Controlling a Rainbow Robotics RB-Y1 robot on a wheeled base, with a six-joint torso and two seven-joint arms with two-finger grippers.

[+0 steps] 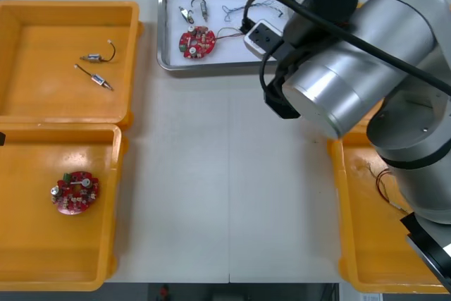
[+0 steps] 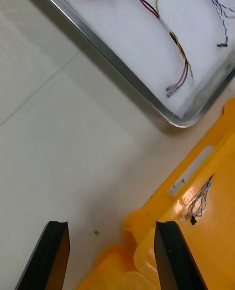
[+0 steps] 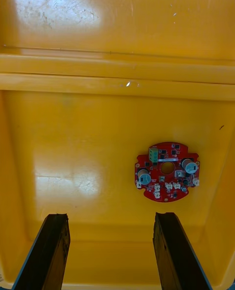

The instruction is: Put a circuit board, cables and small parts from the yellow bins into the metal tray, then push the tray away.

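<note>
The shiny metal tray with a white inside (image 1: 211, 66) sits at the far edge of the light table (image 1: 225, 174), and the wide middle strip in front of it lies bare. The tray holds one round red circuit board (image 1: 196, 41), two small metal parts (image 1: 187, 14), one twisted blue and white cable (image 1: 236, 12) and one red and yellow cable (image 1: 229, 32).

The right gripper (image 2: 110, 231) hovers spread wide and empty above the table, off the tray's corner and beside the right yellow bin (image 2: 223, 241). The left gripper (image 3: 110, 221), equally spread and empty, hangs over the near left yellow bin (image 1: 42, 244), which has one second red board (image 3: 166, 171). The far left yellow bin (image 1: 42, 54) has two loose metal parts (image 1: 97, 56).
</note>
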